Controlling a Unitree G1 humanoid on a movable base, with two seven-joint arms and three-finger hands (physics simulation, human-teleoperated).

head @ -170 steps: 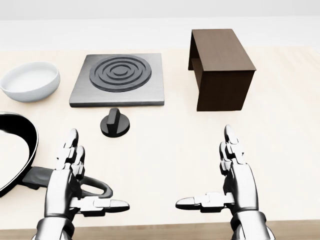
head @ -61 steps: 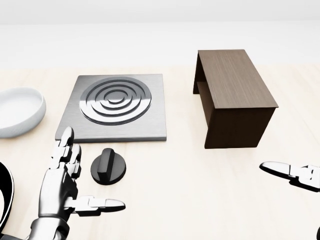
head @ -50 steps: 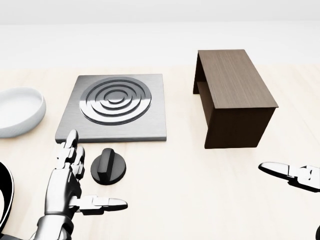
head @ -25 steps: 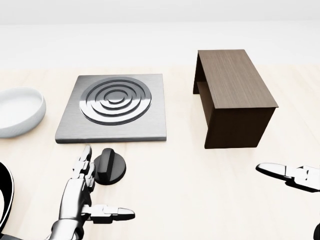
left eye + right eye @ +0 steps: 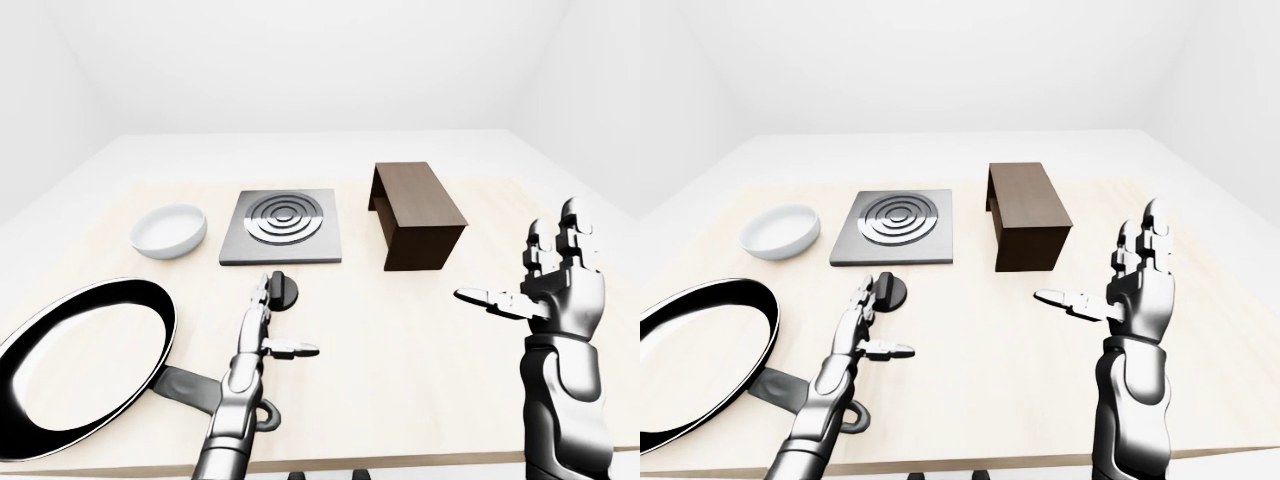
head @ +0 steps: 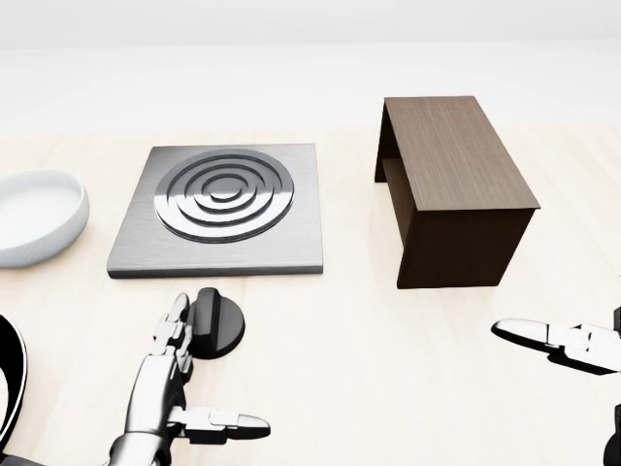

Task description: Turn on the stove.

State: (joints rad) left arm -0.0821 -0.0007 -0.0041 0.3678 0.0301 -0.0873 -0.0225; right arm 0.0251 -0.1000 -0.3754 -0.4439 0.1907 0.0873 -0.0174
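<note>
The grey stove plate with ringed burner lies on the pale table at the upper left of the head view. Its black knob stands just below the plate. My left hand is open, fingers stretched up, fingertips right beside the knob's left edge, thumb pointing right. Whether they touch the knob I cannot tell. My right hand is open and raised, far right of the knob; only its thumb and finger show in the head view.
A dark wooden box stands right of the stove. A white bowl sits at the left. A black frying pan lies at the lower left, its handle under my left arm.
</note>
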